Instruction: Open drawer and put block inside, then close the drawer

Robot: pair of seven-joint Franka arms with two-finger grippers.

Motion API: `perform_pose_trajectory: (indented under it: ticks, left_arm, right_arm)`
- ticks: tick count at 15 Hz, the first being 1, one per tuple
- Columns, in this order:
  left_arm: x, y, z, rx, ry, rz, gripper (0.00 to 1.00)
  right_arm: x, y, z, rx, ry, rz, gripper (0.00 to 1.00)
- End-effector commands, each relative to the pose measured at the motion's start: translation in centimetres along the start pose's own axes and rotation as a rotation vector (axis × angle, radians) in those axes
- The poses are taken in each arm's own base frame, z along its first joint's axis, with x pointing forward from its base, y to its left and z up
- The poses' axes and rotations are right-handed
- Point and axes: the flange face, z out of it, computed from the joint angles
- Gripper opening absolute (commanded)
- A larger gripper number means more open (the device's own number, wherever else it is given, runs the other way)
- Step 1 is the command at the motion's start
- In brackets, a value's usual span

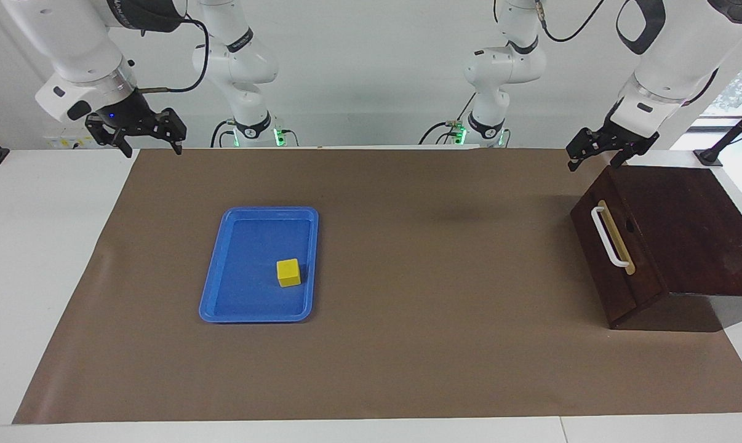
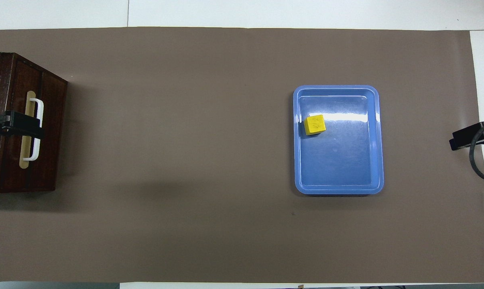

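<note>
The drawer is shut in its dark brown cabinet at the left arm's end of the table, its white bar handle facing the table's middle. It also shows in the overhead view. The yellow block lies in a blue tray toward the right arm's end; it also shows in the overhead view. My left gripper is open and empty, raised over the cabinet's front edge and touching nothing. My right gripper is open and empty, waiting in the air over the mat's edge, away from the tray.
A brown mat covers most of the white table. The blue tray holds only the block. Both arm bases stand at the table's robot end. A black stand sits beside the cabinet.
</note>
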Motion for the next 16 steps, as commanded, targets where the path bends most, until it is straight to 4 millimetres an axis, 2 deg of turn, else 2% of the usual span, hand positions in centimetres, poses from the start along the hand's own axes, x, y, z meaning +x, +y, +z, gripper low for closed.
perform_pose_trajectory:
  ticks: [1, 8, 11, 12, 14, 16]
  left_arm:
    - [-0.2, 0.2, 0.3, -0.013, -0.010, 0.008, 1.00]
    - [-0.4, 0.1, -0.1, -0.013, -0.001, 0.005, 1.00]
    - [-0.4, 0.1, -0.1, -0.013, -0.001, 0.005, 1.00]
    - [-0.4, 0.1, -0.1, -0.013, -0.001, 0.005, 1.00]
    - [-0.4, 0.1, -0.1, -0.013, -0.001, 0.005, 1.00]
    - [-0.4, 0.1, -0.1, -0.013, -0.001, 0.005, 1.00]
  right_arm:
    - [0.2, 0.4, -0.2, -0.019, -0.009, 0.019, 1.00]
    - [0.6, -0.1, -0.5, -0.023, 0.013, 0.001, 1.00]
    - [0.2, 0.3, -0.1, -0.002, 0.003, 0.028, 1.00]
    - [0.3, 0.3, 0.5, 0.002, -0.007, 0.068, 1.00]
    - [0.3, -0.3, 1.9, 0.085, -0.029, 0.256, 1.00]
    - [0.2, -1.3, 4.4, 0.208, -0.069, 0.507, 1.00]
